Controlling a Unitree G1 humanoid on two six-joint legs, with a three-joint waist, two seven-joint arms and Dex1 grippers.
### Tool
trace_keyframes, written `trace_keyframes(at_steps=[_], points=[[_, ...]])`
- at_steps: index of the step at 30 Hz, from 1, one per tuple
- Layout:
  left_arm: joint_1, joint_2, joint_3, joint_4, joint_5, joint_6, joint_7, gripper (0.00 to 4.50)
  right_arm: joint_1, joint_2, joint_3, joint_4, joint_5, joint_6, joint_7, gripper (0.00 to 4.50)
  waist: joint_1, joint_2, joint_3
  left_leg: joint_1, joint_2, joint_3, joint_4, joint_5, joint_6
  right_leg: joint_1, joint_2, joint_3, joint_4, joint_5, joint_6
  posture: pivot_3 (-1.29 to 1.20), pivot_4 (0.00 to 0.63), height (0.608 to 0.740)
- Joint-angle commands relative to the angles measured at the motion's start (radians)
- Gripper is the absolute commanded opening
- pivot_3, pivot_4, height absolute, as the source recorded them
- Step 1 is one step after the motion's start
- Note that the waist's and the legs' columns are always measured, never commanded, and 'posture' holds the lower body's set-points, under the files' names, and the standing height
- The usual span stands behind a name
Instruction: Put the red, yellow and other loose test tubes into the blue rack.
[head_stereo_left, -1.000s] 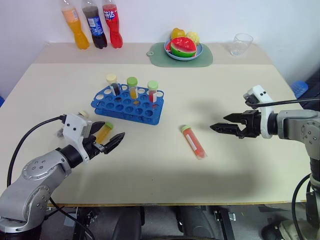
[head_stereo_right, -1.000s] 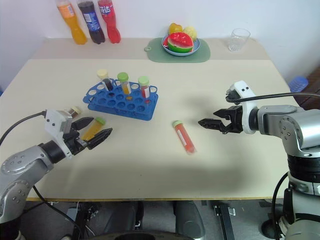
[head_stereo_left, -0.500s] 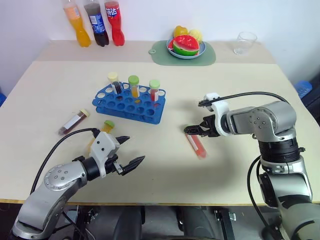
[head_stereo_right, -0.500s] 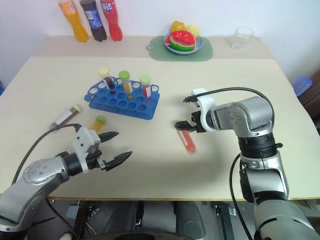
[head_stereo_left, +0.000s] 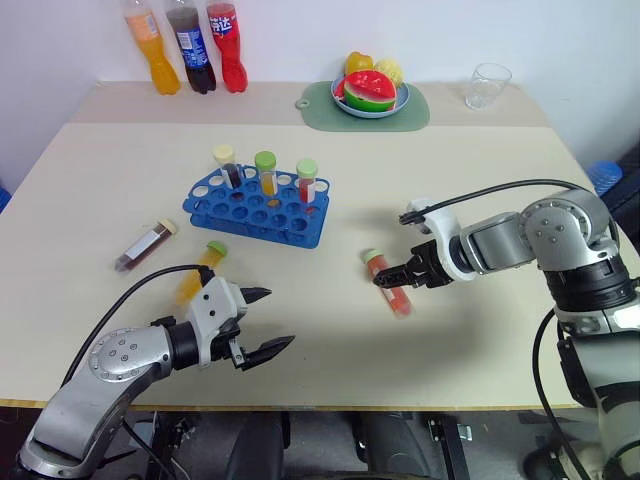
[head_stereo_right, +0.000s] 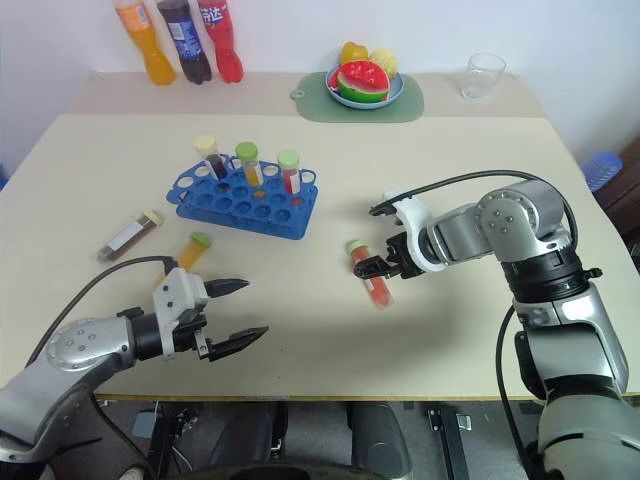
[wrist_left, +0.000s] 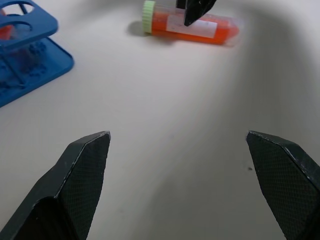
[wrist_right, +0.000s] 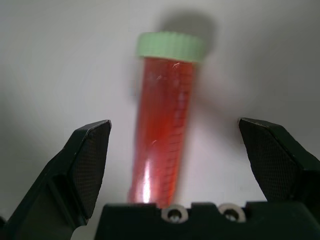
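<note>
Straddling the red test tube (wrist_right: 162, 135), right gripper (head_stereo_left: 392, 279) jaws gape wide, ungripped; left gripper (head_stereo_left: 262, 321) jaws wide, empty.

Glossy blue plastic rack (head_stereo_left: 262, 210), matt beige table (head_stereo_left: 330, 330)

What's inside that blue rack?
The blue rack holds three upright test tubes: dark, yellow-orange, red. Other holes look empty; tube bottoms are hidden.
</note>
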Motion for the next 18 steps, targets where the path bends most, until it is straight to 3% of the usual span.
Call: trace_keyframes(at_steps=[1, 3, 9, 11, 13, 17, 18], points=[[-0.002, -0.003, -0.003, -0.009, 0.005, -0.023, -0.005, 4.49, -0.027, 0.024, 0.012, 0.077, 0.117, 0.006, -0.114, 4.24, 0.000, 0.000, 0.000, 0.000, 0.000, 0.000, 0.000, 0.000, 0.000, 0.000, 0.000, 0.000, 0.000, 0.000, 0.000, 0.00, 0.150, 0.734], [-0.003, -0.004, -0.006, -0.008, 0.009, -0.024, -0.004, 4.50, -0.035, 0.037, 0.010, 0.103, 0.159, 0.006, -0.162, 3.69, -0.003, -0.001, 0.000, 0.000, 0.000, 0.000, 0.000, 0.000, 0.000, 0.000, 0.000, 0.000, 0.000, 0.000, 0.000, 0.00, 0.150, 0.734], [0.004, -0.013, -0.006, -0.013, 0.015, -0.022, 0.003, 4.50, -0.053, 0.044, 0.021, 0.149, 0.270, 0.006, -0.290, 0.81, -0.018, -0.001, 0.000, 0.000, 0.000, 0.000, 0.000, 0.000, 0.000, 0.000, 0.000, 0.000, 0.000, 0.000, 0.000, 0.00, 0.150, 0.734], [0.006, -0.017, -0.004, -0.015, 0.017, -0.019, 0.006, 4.50, -0.056, 0.038, 0.026, 0.141, 0.311, 0.006, -0.310, 0.71, -0.018, -0.001, 0.000, 0.000, 0.000, 0.000, 0.000, 0.000, 0.000, 0.000, 0.000, 0.000, 0.000, 0.000, 0.000, 0.00, 0.150, 0.734], [0.018, -0.022, 0.009, -0.017, 0.020, -0.019, 0.019, 4.50, -0.035, 0.018, -0.013, -0.034, 0.291, -0.004, -0.213, 0.71, -0.018, 0.000, 0.000, 0.000, 0.000, 0.000, 0.000, 0.000, 0.000, 0.000, 0.000, 0.000, 0.000, 0.000, 0.000, 0.00, 0.150, 0.734], [0.035, -0.040, 0.055, -0.006, 0.018, -0.021, 0.055, 4.50, 0.069, -0.072, -0.026, -0.427, -0.020, -0.336, 0.113, 0.71, -0.017, 0.001, 0.000, -0.002, 0.000, -0.001, -0.001, 0.000, 0.001, -0.002, 0.000, -0.001, 0.000, 0.000, 0.000, 0.00, 0.150, 0.734], [0.037, -0.057, 0.078, 0.008, 0.021, -0.028, 0.081, 4.50, 0.120, -0.102, 0.006, -0.495, -0.182, -0.544, 0.237, 0.71, -0.017, 0.000, 0.000, -0.002, 0.000, -0.001, -0.001, 0.000, 0.001, -0.002, 0.000, -0.001, 0.000, 0.000, 0.000, 0.00, 0.150, 0.734]])
